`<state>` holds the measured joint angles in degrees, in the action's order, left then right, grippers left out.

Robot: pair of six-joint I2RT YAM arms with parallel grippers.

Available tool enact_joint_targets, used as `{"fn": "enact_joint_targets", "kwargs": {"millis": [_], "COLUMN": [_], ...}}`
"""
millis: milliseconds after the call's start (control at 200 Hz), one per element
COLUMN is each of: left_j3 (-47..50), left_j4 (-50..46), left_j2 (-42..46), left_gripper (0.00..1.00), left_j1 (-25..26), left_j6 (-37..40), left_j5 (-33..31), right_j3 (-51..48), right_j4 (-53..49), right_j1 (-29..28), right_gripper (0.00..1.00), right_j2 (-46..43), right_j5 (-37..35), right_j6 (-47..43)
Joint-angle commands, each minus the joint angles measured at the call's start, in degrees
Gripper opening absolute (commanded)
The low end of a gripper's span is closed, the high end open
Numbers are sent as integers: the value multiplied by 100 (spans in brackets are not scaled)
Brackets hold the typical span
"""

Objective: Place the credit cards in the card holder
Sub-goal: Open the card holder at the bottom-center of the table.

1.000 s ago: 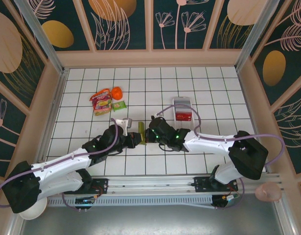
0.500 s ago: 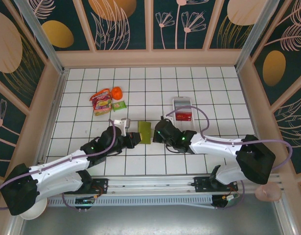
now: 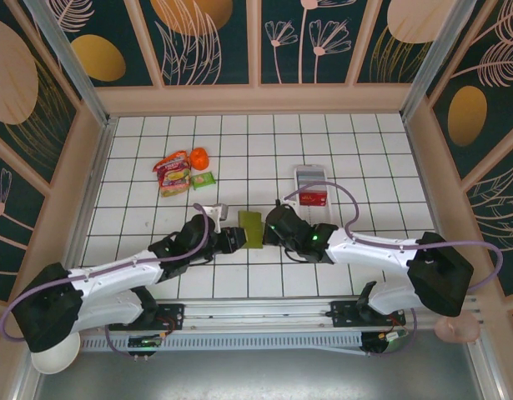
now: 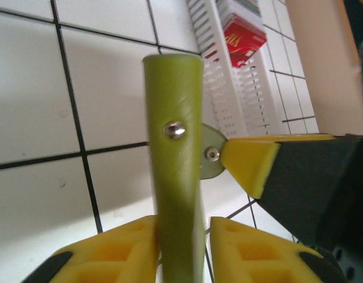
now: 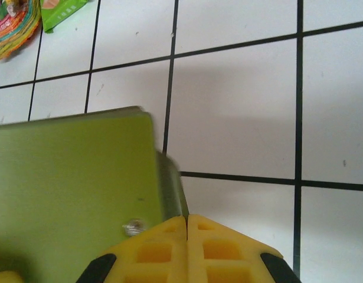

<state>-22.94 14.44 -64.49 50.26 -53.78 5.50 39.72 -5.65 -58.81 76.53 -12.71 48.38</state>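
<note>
Wallet: an olive-green wallet (image 3: 253, 227) is held up above the centre of the white tiled desk (image 3: 364, 150), caught between the two arms.
Left end effector (image 3: 233, 237): opening around the wallet from the lower left, with yellow fingers (image 4: 125, 244) loose on either side.
Right end effector (image 3: 271, 231): fingers shut tight together, pinching the wallet's snap tab (image 4: 211, 154).
Cards: red cards (image 3: 313, 198) lie in a long white tray (image 3: 309, 174) right of centre, near the wallet but apart from it.
Snack packets (image 3: 177, 173): a cluster in the upper left.
</note>
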Motion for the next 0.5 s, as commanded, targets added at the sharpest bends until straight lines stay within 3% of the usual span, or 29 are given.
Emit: {"fn": "enact_joint_targets", "kwargs": {"millis": [0, 190, 360, 495], "left_j3": [194, 147, -100, -176], "left_j4": [209, -247, -842, -745], "left_j2": [-176, -722, -695, -510], "left_gripper": [37, 44, 71, 86], "left_j1": [6, 9, 8, 9], "left_j6": [-123, -188, -58, 31], "left_j5": [-123, -559, -1044, -882], "right_j3": [-130, -275, -410, -483], "right_j4": [265, 353, 601, 788], "right_j1": [-95, -112, -149, -168], "right_gripper": [0, 0, 0, 0], "right_j2": [-121, -17, -139, -389], "right_j5": [130, 292, 472, 533], "right_j6": [63, 198, 312, 373]}}
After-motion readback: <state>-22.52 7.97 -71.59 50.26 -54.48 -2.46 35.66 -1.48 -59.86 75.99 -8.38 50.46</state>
